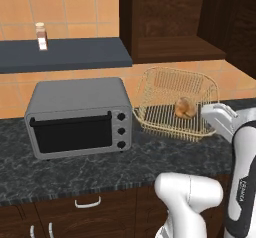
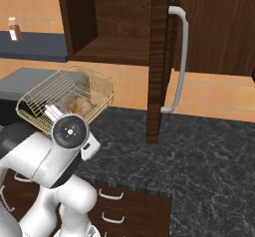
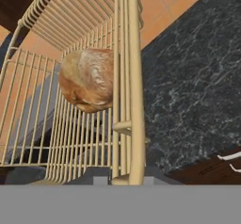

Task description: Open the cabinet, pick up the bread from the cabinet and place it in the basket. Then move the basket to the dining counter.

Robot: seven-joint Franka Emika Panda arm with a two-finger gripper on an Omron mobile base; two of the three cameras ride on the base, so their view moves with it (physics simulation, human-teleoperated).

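The golden wire basket [image 1: 172,89] is held up above the black speckled counter to the right of the toaster oven, below the open cabinet [image 1: 172,17]. The round tan bread [image 1: 185,108] lies inside it, also seen as the bread [image 3: 87,79] on the wire floor. My gripper [image 3: 127,177] is shut on the basket's near side wall, whose rim [image 3: 135,77] runs up between the fingers. From the right, the basket [image 2: 94,81] looks tilted, with my hand at its near edge. The cabinet door [image 2: 159,57] stands swung out, its silver handle [image 2: 182,57] facing right. The dining counter is out of view.
A grey toaster oven [image 1: 77,117] stands left of the basket. A dark shelf [image 1: 65,54] above it carries a small bottle [image 1: 41,36]. The open door hangs over the counter [image 2: 199,151] right of the basket. Drawers [image 1: 87,202] run below the counter's front edge.
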